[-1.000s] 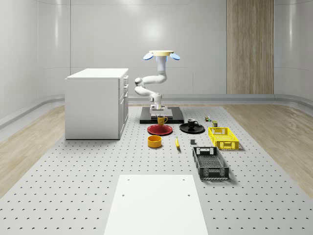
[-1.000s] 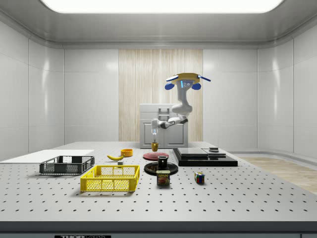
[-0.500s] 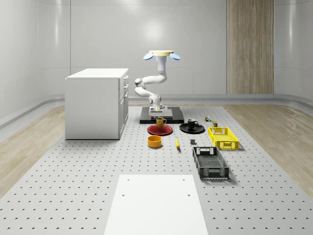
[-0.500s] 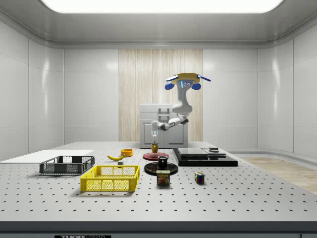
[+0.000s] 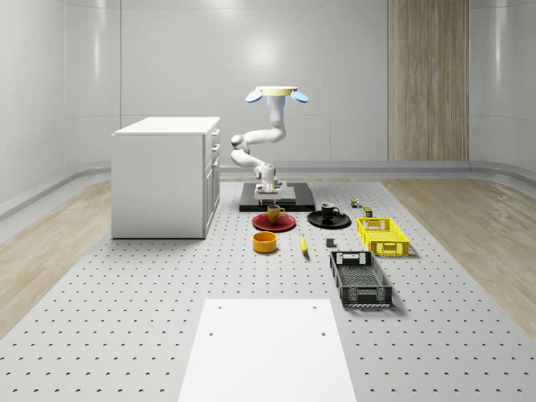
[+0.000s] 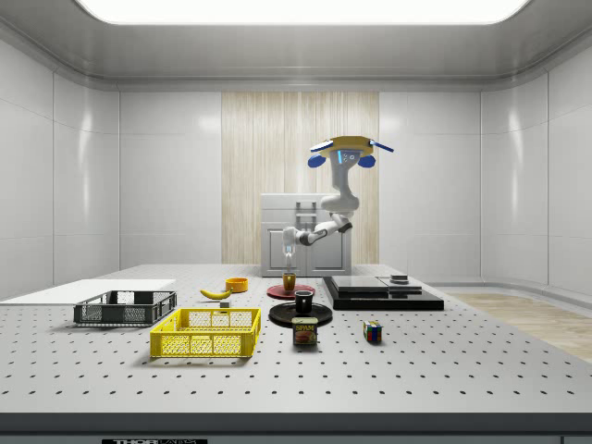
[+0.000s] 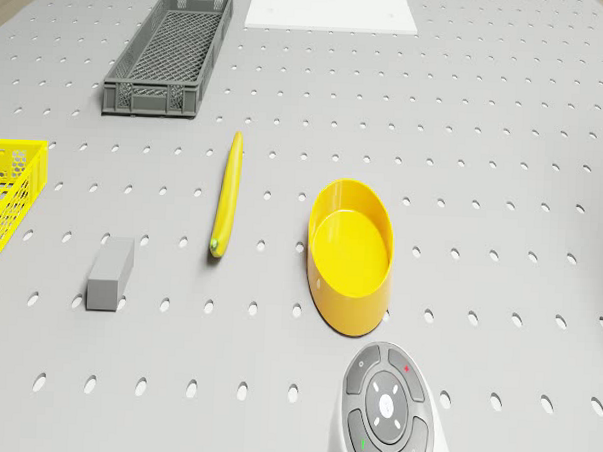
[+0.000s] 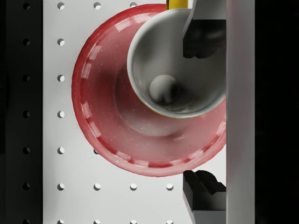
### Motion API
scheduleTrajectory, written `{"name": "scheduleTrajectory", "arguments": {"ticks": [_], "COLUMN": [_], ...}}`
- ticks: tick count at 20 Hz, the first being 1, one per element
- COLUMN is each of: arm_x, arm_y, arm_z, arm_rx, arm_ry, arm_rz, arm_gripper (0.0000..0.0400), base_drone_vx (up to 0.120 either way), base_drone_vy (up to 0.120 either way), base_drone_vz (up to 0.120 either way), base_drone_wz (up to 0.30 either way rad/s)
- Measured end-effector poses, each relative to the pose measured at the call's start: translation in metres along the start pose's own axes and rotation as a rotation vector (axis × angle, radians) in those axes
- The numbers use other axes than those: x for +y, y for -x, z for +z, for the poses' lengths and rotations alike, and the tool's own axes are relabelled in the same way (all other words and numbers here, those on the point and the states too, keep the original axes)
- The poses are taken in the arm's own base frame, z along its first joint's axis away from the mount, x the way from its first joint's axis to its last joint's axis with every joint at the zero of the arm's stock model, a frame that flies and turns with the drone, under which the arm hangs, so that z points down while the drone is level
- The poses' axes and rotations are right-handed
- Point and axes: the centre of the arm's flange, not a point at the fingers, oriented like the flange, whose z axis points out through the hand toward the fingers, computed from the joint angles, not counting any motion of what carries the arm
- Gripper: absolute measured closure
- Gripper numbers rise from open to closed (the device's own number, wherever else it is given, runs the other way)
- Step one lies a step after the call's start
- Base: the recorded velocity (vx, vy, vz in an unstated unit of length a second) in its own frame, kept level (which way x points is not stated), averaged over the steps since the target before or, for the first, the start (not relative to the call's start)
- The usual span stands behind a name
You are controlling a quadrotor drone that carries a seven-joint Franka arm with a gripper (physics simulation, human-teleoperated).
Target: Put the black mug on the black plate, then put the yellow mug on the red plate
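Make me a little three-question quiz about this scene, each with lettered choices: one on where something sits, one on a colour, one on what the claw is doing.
1. Where is the yellow mug?
A. in the grey crate
B. on the red plate
C. on top of the white cabinet

2. What colour is the plate under the black mug?
A. black
B. white
C. yellow

3. How is the gripper?
A. shut on the banana
B. open above the yellow mug
C. resting flat on the table

Answers:
1. B: whole-scene and side views show the mug standing on the red plate.
2. A: the mug sits on the black plate.
3. B: in the wrist view the fingers stand wide apart, one past the mug's rim, while the drone hovers above.
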Motion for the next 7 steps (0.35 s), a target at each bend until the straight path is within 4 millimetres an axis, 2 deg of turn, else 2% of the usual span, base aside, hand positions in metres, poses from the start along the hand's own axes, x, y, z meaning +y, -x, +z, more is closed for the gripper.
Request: {"name": "scheduleTrajectory", "arguments": {"ticks": [7], "arm_x": [0.000], "arm_y": [0.000], "arm_z": [-0.016], "arm_rx": [0.000], "arm_ry": [0.000], "arm_rz": [0.000], "arm_gripper": [0.0006], "base_drone_vx": [0.000], "base_drone_vy": [0.000], "base_drone_vz": [0.000], "base_drone_wz": [0.000]}}
